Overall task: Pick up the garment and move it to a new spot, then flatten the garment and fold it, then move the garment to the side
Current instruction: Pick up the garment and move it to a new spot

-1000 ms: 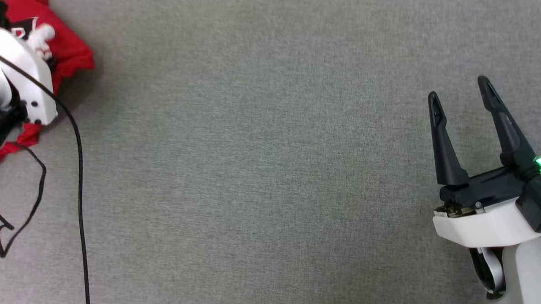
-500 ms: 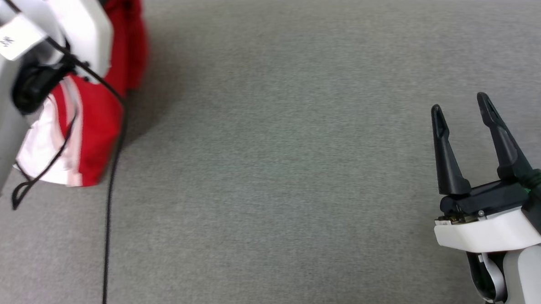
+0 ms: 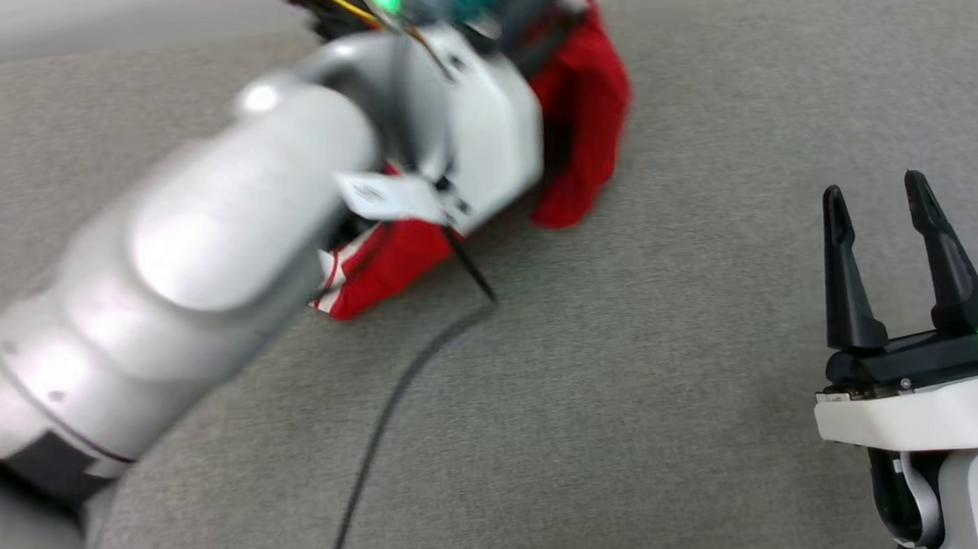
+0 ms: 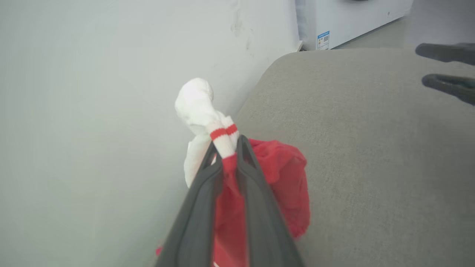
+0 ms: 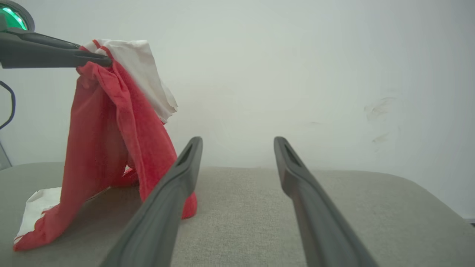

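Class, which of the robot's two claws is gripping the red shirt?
The left claw: it is shut on the garment, while the right claw stands open and empty.

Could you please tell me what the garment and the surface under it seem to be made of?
The garment: soft matte fabric, probably jersey knit; it hangs in limp folds from the left pincer. The surface: grey woven upholstery-like cloth, judging by its fine flecked texture.

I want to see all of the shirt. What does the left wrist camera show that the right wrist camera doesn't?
Left wrist view: a white cabinet with a sticker. Right wrist view: the lower end of the garment lying on the grey surface, and a green light. Both: the left gripper shut on the hanging garment, the open right gripper, a pale wall.
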Available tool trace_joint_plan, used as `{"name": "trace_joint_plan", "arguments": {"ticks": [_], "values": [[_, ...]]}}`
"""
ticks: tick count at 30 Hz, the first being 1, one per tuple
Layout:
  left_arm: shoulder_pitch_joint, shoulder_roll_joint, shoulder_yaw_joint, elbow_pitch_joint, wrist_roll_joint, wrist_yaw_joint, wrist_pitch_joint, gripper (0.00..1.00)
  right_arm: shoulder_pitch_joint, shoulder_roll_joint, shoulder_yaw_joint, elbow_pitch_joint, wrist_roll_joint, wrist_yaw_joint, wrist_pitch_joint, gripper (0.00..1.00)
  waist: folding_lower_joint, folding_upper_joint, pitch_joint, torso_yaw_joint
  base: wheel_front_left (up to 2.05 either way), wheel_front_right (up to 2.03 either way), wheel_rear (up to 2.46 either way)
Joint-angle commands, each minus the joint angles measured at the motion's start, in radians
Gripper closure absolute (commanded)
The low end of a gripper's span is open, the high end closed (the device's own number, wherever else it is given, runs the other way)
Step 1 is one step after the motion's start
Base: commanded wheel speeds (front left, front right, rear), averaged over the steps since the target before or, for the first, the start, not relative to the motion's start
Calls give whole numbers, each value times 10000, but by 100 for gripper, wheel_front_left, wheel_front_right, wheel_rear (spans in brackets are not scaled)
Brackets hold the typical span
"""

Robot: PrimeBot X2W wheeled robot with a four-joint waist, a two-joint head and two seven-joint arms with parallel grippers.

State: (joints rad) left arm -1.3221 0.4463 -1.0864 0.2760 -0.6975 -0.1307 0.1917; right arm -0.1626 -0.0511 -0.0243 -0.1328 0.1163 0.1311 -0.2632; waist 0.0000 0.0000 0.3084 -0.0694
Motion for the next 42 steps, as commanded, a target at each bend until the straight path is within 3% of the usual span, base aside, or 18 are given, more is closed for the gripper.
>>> {"name": "trace_joint_plan", "arguments": {"ticks": [1, 6, 14, 22, 26, 27, 36, 42], "values": [[145, -350, -407, -48, 9, 13, -142, 100, 115, 17, -110, -55, 51, -7, -23, 0, 0, 0, 77, -336, 0, 0, 0], [858, -1421, -1534, 355, -108, 13, -494, 100, 120, 21, -371, -126, 100, -7, -24, 0, 0, 0, 210, -604, 0, 0, 0], [3155, -2790, -1945, 830, 470, 13, -14, 100, 1, 18, -435, -177, 129, -7, -23, 0, 0, 0, 594, -794, 0, 0, 0], [5262, -3406, -1938, 539, 1632, 12, 1123, 100, -217, 18, -384, -99, 170, -7, -24, 0, 0, 0, 951, -927, 0, 0, 0], [5457, -3449, -1941, 557, 1683, 12, 992, 100, -166, 17, -426, -39, 121, -7, -23, 0, 0, 0, 853, -888, 0, 0, 0], [5387, -3467, -1939, 594, 1668, 12, 795, 0, -126, 18, -438, -20, 97, -7, -24, 0, 0, 0, 788, -854, 0, 0, 0], [4703, -3546, -1541, 910, 1031, 63, -2599, 0, 443, 17, -638, 193, -191, -7, -23, 0, 0, 0, -464, -330, 0, 0, 0], [5019, -3031, -502, 1037, 1346, 1216, -4227, 0, 905, 17, -656, 316, -387, -7, -23, 0, 0, 0, -1178, 94, 0, 0, 0]]}}
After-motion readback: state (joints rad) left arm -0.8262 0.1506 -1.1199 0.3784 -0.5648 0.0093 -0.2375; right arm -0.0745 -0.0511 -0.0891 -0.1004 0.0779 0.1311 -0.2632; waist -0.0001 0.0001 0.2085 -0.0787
